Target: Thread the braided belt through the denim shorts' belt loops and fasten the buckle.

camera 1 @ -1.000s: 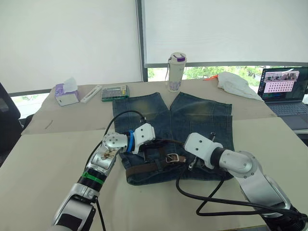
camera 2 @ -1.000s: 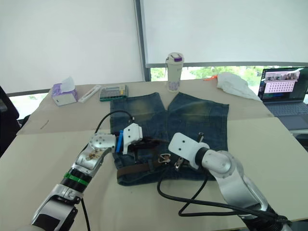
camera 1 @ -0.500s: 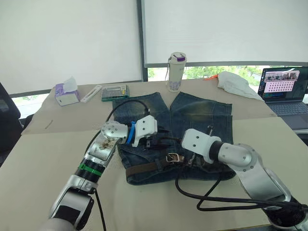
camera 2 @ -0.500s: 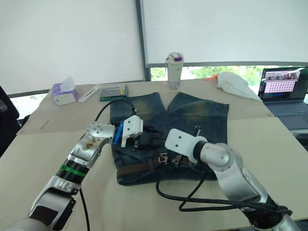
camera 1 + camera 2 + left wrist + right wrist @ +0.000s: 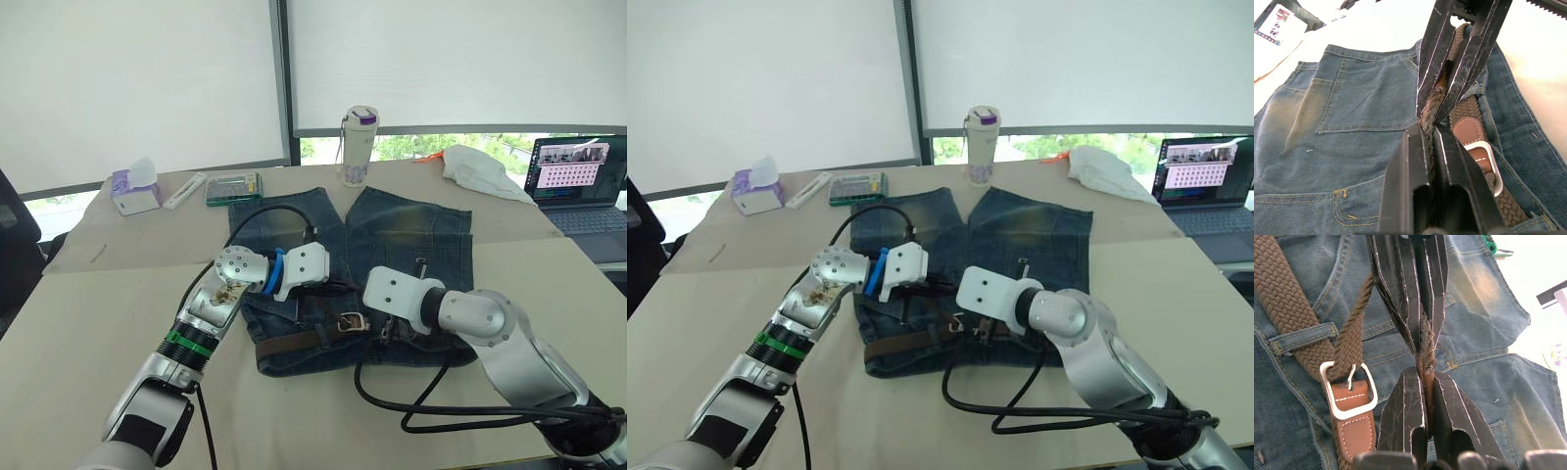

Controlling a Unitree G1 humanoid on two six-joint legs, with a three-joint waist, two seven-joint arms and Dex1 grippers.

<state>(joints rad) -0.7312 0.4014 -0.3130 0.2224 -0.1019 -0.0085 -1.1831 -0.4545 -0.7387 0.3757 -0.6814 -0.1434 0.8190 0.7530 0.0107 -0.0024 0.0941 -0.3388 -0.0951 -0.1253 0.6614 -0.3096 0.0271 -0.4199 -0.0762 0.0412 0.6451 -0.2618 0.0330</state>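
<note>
You have the shorts (image 5: 392, 245) lying flat at the centre of the frame on the bench (image 5: 88, 323), waistband toward the lower edge and legs pointing to the upper edge, where a bottle (image 5: 359, 133) stands just past them. The belt (image 5: 294, 343) runs along the waistband, showing as a brown strip at lower centre, and your right wrist view shows it passing under one belt loop (image 5: 1303, 336). The buckle (image 5: 350, 321) sits on the waistband at mid-frame, between the two claws; in the right wrist view the silver frame (image 5: 1349, 390) has the braided strap fed through it, with a brown leather tab below.

Your left claw (image 5: 338, 286) is at centre frame over the shorts, pinched tight on the braided tail of the belt; the left wrist view shows its fingers (image 5: 1413, 161) closed with the strap squeezed between them. Your right claw (image 5: 385, 328) meets it from the right side of the frame, and it too is clamped on that same strap, fingers (image 5: 1408, 406) pressed against the braid. The two claws face each other tip to tip, nearly touching.

At the upper left of the frame you have a tissue box (image 5: 135, 191), a white bar (image 5: 185, 190) and a green case (image 5: 233, 188). A laptop (image 5: 576, 186) sits at the right edge, a white cloth (image 5: 480, 171) near it.
</note>
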